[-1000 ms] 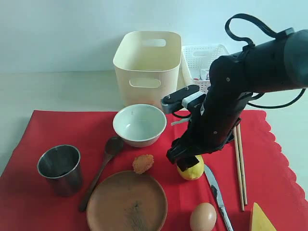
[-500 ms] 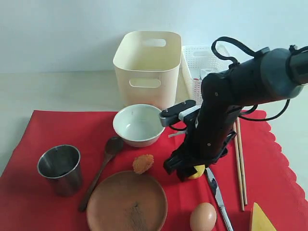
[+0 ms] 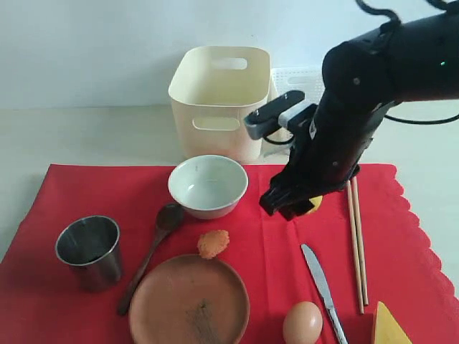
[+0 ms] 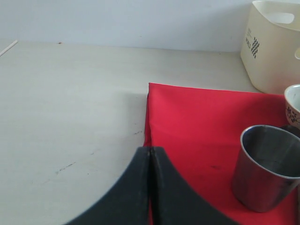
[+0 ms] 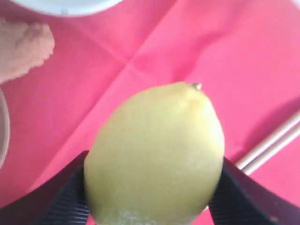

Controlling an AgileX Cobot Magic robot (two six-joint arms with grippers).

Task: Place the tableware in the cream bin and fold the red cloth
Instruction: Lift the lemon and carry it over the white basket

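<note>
At the far left, seen only in the left wrist view, the left gripper (image 4: 150,157) hangs with its jaws pressed together and nothing in them. It sits over the left edge of the red cloth (image 4: 197,117), where the cloth meets the bare desk (image 4: 70,93). The steel cup (image 4: 267,166) stands upright just to its right, so this arm looks best placed for the cup.

Right of the cup lie the wooden spoon (image 3: 152,252) and the brown plate (image 3: 190,301). The spoon's long axis runs from near-left to far-right, bowl end far. The plate is at the near edge. The pale bowl (image 3: 208,185) stands further right and farther back, with the cream bin (image 3: 220,100) behind it on the desk, off the cloth. All four pieces of tableware are outside the bin.

The right gripper (image 3: 288,206) is right of the bowl, over the cloth, its jaws set wide around a lemon (image 5: 154,154). From the exterior view only a yellow sliver shows. The right wrist view shows the whole fruit clamped on both sides and apparently lifted clear of the fabric.

The lemon is not tableware, so I judge it is being cleared off the cloth. The bowl lies just left of this gripper and is its nearest piece. Chopsticks (image 3: 356,236) and a knife (image 3: 320,283) lie right and near.
</note>
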